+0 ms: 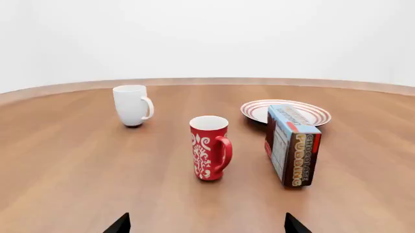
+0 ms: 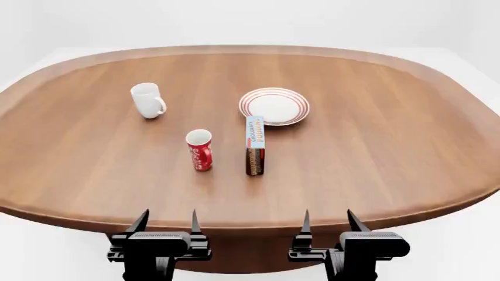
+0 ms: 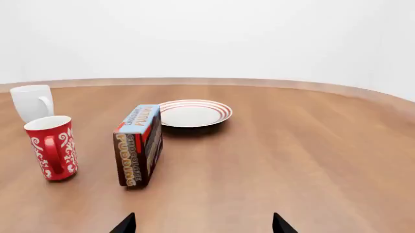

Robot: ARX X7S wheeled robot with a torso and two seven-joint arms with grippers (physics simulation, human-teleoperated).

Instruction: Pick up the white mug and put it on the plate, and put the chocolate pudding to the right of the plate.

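Wooden table (image 2: 390, 164): red cup (image 2: 200, 150) beside chocolate pudding (image 2: 254, 145).

Head high over table (image 2: 375, 152), wrists low at near edge, shared objects

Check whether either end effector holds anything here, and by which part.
Nothing is held. The left end effector and right end effector are both open at the table's near edge.
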